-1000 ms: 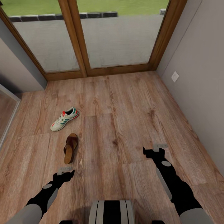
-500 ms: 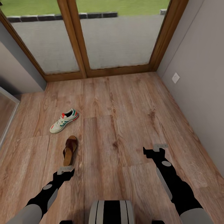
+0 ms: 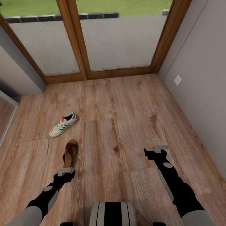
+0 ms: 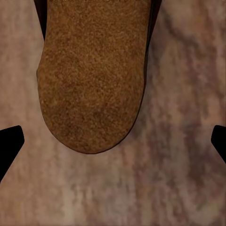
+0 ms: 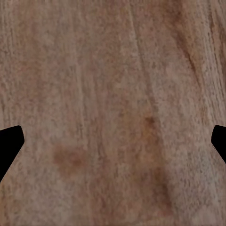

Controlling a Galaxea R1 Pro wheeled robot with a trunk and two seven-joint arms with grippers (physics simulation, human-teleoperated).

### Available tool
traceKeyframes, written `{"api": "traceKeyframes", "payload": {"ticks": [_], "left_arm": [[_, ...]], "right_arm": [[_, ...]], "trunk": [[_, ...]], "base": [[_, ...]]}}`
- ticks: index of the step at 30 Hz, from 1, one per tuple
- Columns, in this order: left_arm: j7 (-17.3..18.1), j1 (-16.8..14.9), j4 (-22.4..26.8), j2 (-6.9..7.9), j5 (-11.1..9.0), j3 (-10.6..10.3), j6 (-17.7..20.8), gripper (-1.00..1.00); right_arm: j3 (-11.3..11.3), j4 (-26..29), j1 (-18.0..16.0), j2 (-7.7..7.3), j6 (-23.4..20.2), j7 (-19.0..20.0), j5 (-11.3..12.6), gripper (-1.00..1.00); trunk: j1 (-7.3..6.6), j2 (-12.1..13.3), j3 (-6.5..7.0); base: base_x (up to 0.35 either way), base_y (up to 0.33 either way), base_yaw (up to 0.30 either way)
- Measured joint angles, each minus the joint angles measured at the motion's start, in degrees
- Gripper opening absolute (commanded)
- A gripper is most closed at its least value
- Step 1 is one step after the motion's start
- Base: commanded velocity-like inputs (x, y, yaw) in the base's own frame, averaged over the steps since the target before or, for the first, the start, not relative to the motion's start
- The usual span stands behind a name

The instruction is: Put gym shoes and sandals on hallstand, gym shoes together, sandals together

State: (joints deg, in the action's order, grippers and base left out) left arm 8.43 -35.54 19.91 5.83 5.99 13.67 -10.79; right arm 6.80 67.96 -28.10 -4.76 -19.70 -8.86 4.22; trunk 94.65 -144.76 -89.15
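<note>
no readable text, labels or signs

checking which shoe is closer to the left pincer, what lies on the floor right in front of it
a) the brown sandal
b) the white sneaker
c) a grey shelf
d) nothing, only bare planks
a: the brown sandal lies on the floor just ahead of the left pincer, and its tan footbed end sits between the open fingertips in the left wrist view; the sneaker is farther off.

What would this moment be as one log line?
left gripper: open, above brown leather sandal | right gripper: open | cream-white green-striped sneaker: on wood-plank floor
</note>
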Motion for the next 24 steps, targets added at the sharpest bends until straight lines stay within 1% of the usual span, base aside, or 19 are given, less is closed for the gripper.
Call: {"api": "traceKeyframes", "payload": {"ticks": [11,20,24], "left_arm": [[0.02,0.02,0.00,0.00,0.00,0.04,-0.03,1.00],[0.01,0.00,0.02,0.00,0.00,0.07,-0.01,1.00],[0.02,0.03,0.01,0.00,0.02,0.01,-0.03,1.00]], "right_arm": [[0.00,-0.01,0.00,0.00,0.00,0.00,-0.01,1.00],[0.01,-0.03,-0.01,0.00,0.01,0.00,-0.01,1.00],[0.00,-0.02,0.00,0.00,0.00,0.00,-0.01,1.00]], "trunk": [[0.00,0.00,0.00],[-0.02,0.00,0.00],[-0.01,0.00,0.00]], "base": [[0.010,0.002,0.000],[0.152,0.126,0.000],[0.092,0.083,0.000]]}}
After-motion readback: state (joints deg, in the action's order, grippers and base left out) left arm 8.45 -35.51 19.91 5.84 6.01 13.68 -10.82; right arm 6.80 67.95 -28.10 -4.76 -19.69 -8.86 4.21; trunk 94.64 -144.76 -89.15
